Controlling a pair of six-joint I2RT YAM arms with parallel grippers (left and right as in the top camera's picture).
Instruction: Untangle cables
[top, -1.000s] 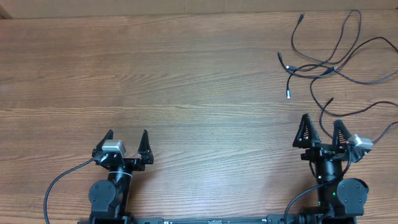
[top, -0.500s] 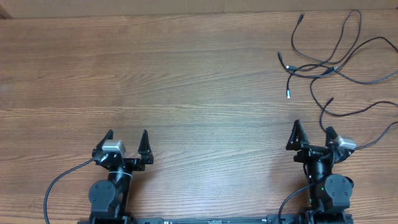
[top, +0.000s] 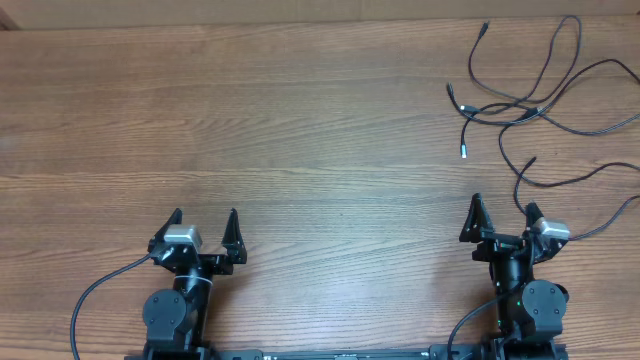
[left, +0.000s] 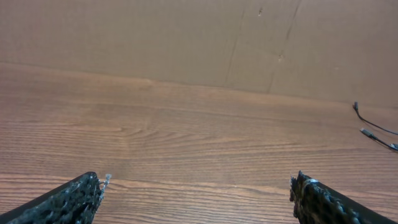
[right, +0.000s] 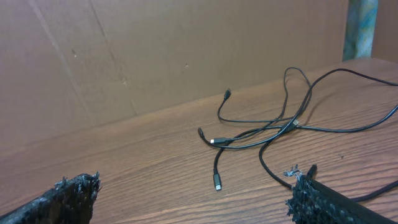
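Got left jaws and right jaws spread wide at the near edge, gripping nothing. Seeing thin black cables sprawled over the counter's far right corner, ahead of the right jaws. Guessing light, floppy, kinda slippery. Would pinch beside the nearest plug end, away from the crossing.

The right tool has drawn back leftward.
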